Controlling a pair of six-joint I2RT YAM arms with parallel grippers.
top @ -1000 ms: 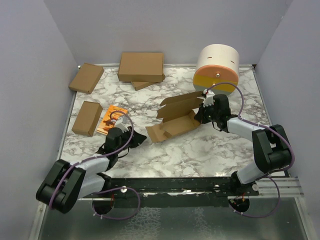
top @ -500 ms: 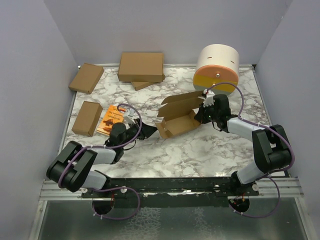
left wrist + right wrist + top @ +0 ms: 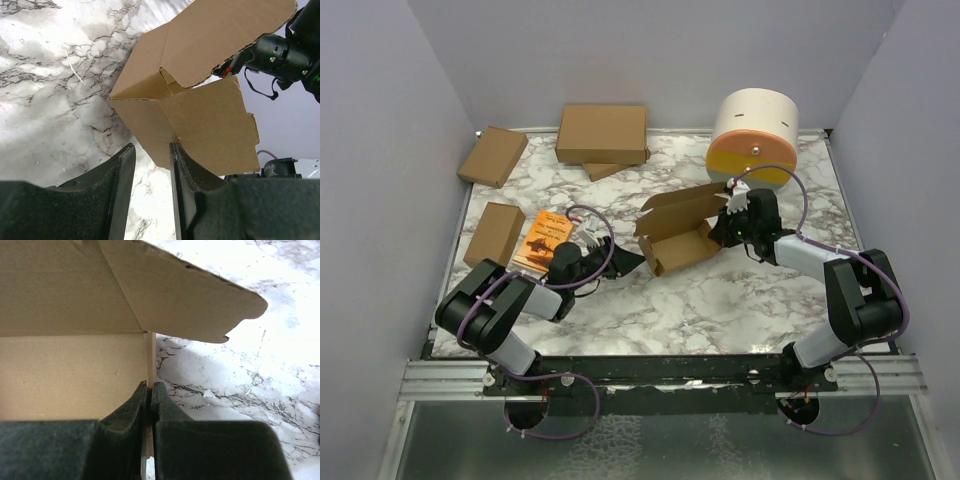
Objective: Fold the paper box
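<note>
- Lilac walls [image 3: 380, 120] close in a white table [image 3: 720, 300] with a grey-veined marble pattern; both arms reach over it from the near edge.
- At the far left corner lies a small flat brown cardboard carton [image 3: 492, 156], turned at an angle. Nearer, along the left edge, lies an oblong brown cardboard carton [image 3: 494, 235].
- Just beside that oblong carton, an orange printed booklet [image 3: 544, 239] lies flat on the marble.
- Just right of the booklet, the left gripper [image 3: 151, 146] sits low over the table and points right. Its black jaws stand a narrow way apart, bare marble shows between them, and they grasp nothing.
- At the back, left of centre, a wider brown cardboard carton [image 3: 602, 133] lies flat, with another brown cardboard piece [image 3: 605, 170] poking out from under its near edge.
- At the table's centre sits the paper box [image 3: 675, 240], a plain brown cardboard die-cut partly folded into an open tray with its long lid flap raised. Its near left corner is just ahead of the left gripper's fingertips; I cannot tell whether they touch.
- The right gripper [image 3: 150, 386] is pinched closed on a thin upright cardboard edge at the right end of the paper box, its jaws pressing it from both sides.
- Behind the right gripper, at the back right, stands a rounded white bin [image 3: 755, 120] with a flat orange-and-yellow front.
</note>
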